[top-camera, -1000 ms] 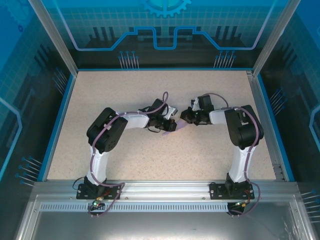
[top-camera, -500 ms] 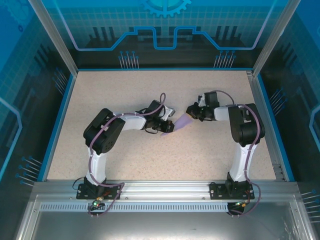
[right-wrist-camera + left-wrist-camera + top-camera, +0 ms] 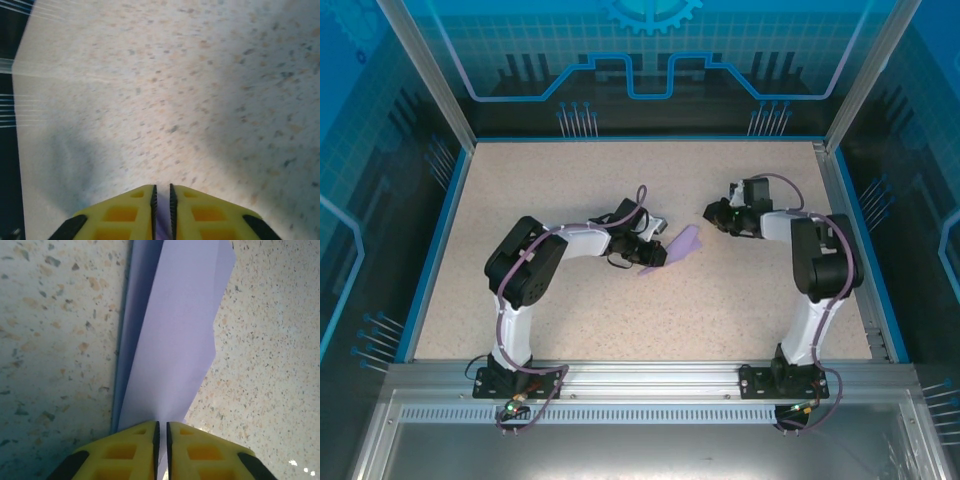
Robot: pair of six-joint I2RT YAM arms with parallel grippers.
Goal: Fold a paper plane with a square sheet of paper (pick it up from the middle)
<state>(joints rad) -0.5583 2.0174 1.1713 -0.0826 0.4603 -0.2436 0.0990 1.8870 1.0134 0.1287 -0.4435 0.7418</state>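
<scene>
Speckled beige table inside a blue-walled cell. At frame centre the left claw is nearly together, over the end of the paper plane, which lies on the table pointing upper right. The right claw, up and to the right, is nearly together and holds nothing. It touched the plane earlier and is now clear of it.

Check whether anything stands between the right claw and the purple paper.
Nothing visible does. From above, bare table lies between the right claw and the nearer tip of the purple paper. The left claw is over the paper's opposite end, out of that path.
</scene>
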